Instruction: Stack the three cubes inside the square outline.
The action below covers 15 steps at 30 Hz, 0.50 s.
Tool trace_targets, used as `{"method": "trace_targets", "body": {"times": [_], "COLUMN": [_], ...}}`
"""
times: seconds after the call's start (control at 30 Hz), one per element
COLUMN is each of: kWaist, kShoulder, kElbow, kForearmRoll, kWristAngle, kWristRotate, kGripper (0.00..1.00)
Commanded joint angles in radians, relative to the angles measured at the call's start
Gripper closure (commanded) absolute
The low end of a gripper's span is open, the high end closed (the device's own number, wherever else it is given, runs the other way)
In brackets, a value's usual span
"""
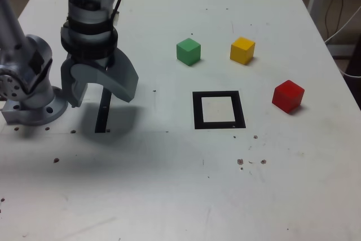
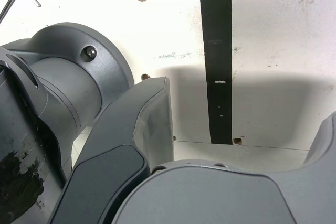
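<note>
In the exterior view, three cubes lie apart on the white table: a green cube [image 1: 188, 51], a yellow cube [image 1: 242, 50] to its right, and a red cube [image 1: 288, 95] nearer the right edge. The square outline [image 1: 219, 110], black with a white centre, lies flat in front of them with nothing inside. My gripper [image 1: 102, 99] hangs open over the table at the exterior view's left, far from every cube, with nothing between its fingers. The wrist view shows its two grey fingers [image 2: 144, 129] spread wide above the table; no cube appears there.
A straight black strip [image 1: 103, 111] of tape lies on the table under the gripper, also in the wrist view as a black strip [image 2: 218, 56]. The arm's grey base [image 1: 31, 91] stands at the exterior view's left edge. Cables hang beyond the table's right side.
</note>
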Motion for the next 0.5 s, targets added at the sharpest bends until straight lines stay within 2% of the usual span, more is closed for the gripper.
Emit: {"method": "trace_targets", "body": {"times": [0.0, 0.47], "kWaist": [0.002, 0.002], "kShoulder": [-0.004, -0.006], "kElbow": [-0.001, -0.002], "kForearmRoll": [0.001, 0.008], "kWristAngle": [-0.001, -0.001], "kWristRotate": [-0.001, -0.001], "kGripper": [0.01, 0.01]}}
